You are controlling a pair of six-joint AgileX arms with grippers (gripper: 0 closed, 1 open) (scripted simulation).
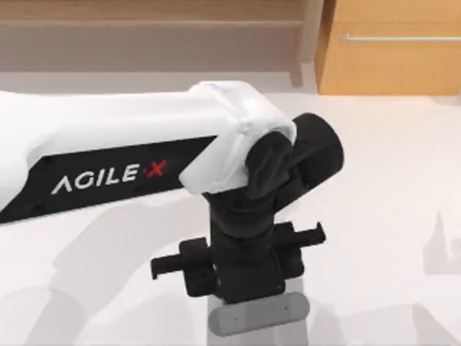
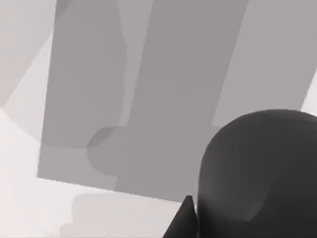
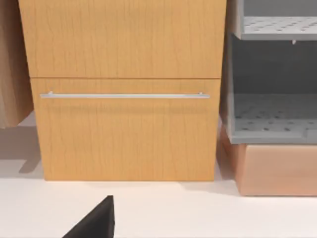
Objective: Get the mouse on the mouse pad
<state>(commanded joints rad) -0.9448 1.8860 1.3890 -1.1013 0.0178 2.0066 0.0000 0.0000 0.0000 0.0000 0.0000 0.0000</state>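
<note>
In the left wrist view a dark, rounded mouse (image 2: 257, 173) looms close, in front of the near corner of a flat grey mouse pad (image 2: 168, 89) that lies on the white table. I cannot tell whether the mouse rests on the pad or hangs above it. My left gripper (image 1: 238, 270) points straight down near the table's front middle, at the end of the white left arm that reaches in from the left. The arm hides the mouse and part of the pad from above. My right gripper (image 3: 96, 223) is parked, facing the wooden cabinet.
A wooden drawer cabinet (image 3: 126, 89) with a metal handle stands at the back right of the table (image 1: 389, 216). Next to it are a grey perforated shelf unit (image 3: 272, 84) and a tan box (image 3: 277, 168). Arm shadows fall across the white tabletop.
</note>
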